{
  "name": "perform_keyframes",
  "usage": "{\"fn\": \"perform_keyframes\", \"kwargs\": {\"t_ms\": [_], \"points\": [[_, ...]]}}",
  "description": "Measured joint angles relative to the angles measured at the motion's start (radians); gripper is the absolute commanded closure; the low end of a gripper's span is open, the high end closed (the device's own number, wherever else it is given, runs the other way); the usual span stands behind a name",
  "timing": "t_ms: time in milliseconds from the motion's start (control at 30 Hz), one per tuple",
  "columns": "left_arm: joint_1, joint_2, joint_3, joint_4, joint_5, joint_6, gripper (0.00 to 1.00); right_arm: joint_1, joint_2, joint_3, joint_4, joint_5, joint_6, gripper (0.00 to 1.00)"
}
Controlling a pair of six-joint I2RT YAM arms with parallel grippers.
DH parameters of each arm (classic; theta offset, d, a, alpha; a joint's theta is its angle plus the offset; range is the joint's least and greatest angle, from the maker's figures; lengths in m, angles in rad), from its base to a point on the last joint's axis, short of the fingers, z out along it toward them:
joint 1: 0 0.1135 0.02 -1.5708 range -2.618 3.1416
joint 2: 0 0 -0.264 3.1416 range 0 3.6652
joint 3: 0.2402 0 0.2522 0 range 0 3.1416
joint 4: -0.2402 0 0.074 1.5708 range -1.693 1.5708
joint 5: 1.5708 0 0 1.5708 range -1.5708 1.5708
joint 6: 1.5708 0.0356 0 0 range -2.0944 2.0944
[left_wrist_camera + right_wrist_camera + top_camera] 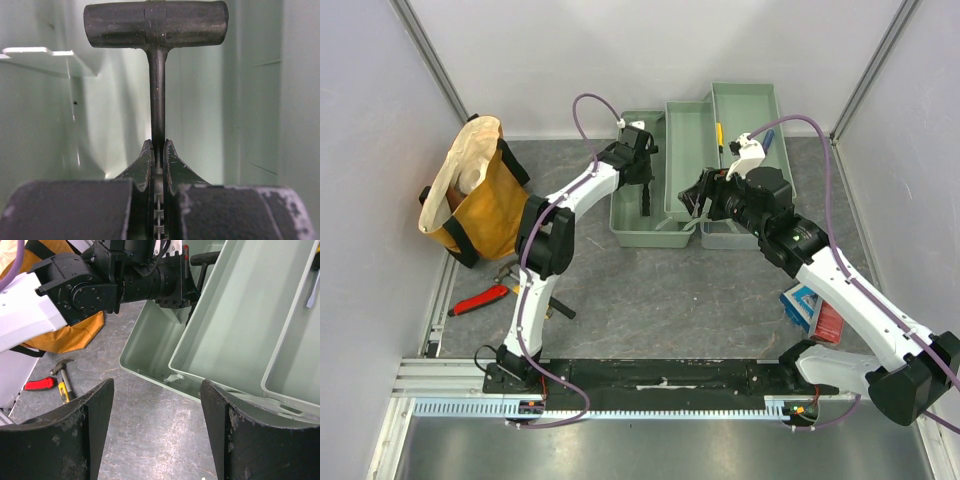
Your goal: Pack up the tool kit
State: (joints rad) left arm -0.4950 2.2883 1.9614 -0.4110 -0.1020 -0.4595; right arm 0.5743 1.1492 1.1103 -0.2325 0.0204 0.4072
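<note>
Gripping mallet [156, 75] shaft | left fingers [172, 165] | inside toolbox [630, 225]

Walls [620, 60]: plain pale panels enclosed the back and both sides.
Frame posts [430, 55]: 2 grey metal struts ran along the back corners.
Table [670, 300]: had a mottled dark grey surface.
Rail [620, 405]: a slotted aluminium strip lay along the near edge.
Light: was even and soft.
</note>
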Motion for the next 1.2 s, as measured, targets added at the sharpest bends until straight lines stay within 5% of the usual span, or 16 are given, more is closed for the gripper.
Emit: {"fn": "perform_keyframes", "kwargs": {"t_ms": [333, 833, 1200], "points": [[-0.003, 0.079, 0.100, -0.123, -0.102, 0.001, 0.70, 0.000, 0.000, -0.003, 0.000, 0.000, 0.000, 0.23], [-0.019, 0.092, 0.141, -0.200, -0.152, -0.006, 0.63, 0.000, 0.000, -0.003, -0.004, 0.008, -0.001, 0.22], [-0.034, -0.348, -0.042, -0.214, -0.076, -0.006, 0.60, 0.000, -0.004, 0.084, -0.028, 0.001, 0.005, 0.21]]}}
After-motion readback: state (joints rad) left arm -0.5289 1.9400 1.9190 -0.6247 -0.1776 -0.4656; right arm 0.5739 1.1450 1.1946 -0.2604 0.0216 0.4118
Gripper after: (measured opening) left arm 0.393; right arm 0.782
